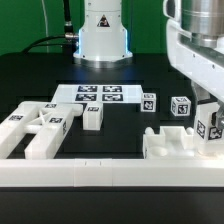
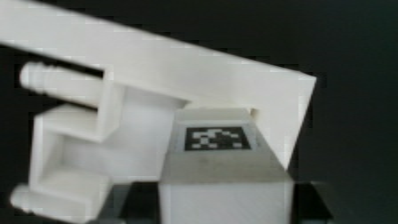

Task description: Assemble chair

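My gripper (image 1: 210, 128) is low at the exterior view's right, over the front corner. In the wrist view the gripper (image 2: 226, 198) is shut on a white chair part with a black-and-white tag (image 2: 217, 140), with a dark finger (image 2: 150, 198) on each side of it. This held part (image 1: 212, 124) stands against a larger white chair piece (image 1: 172, 144) that has a round peg (image 2: 36, 73) and a notched body (image 2: 75, 120). Both rest against the white corner wall (image 2: 196, 50).
A white L-shaped fence (image 1: 100, 172) runs along the front. A white chair frame (image 1: 35, 125) and a short bar (image 1: 92, 116) lie at the exterior view's left. Two small tagged blocks (image 1: 148, 102) (image 1: 180, 105) sit mid-table. The marker board (image 1: 100, 95) lies before the robot base (image 1: 102, 35).
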Controlling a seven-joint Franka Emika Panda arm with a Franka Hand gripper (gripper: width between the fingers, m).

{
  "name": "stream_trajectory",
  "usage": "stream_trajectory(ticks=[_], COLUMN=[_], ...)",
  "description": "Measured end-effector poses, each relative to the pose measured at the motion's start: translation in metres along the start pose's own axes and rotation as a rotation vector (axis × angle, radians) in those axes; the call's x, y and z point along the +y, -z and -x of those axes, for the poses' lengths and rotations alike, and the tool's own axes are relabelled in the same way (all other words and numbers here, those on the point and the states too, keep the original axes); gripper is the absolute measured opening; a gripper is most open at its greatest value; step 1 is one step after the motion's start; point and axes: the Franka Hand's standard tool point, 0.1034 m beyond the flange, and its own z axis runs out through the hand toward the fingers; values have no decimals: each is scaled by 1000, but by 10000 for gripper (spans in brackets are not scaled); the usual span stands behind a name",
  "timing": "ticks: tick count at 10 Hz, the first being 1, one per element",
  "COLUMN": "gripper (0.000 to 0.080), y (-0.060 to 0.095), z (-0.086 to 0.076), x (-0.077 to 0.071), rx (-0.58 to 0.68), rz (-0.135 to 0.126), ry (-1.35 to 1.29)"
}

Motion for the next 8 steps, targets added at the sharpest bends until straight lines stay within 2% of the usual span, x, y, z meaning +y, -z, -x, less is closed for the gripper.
stream_trajectory(ticks=[3, 6, 7, 8], gripper=[291, 290, 467, 467], y=[0, -1, -1, -2], z=[2, 3, 3, 4], x=[-1, -1, -1, 2], rx=[-10, -10, -10, -9], rz=[-8, -7, -6, 8], ry=[-194, -186, -174, -93])
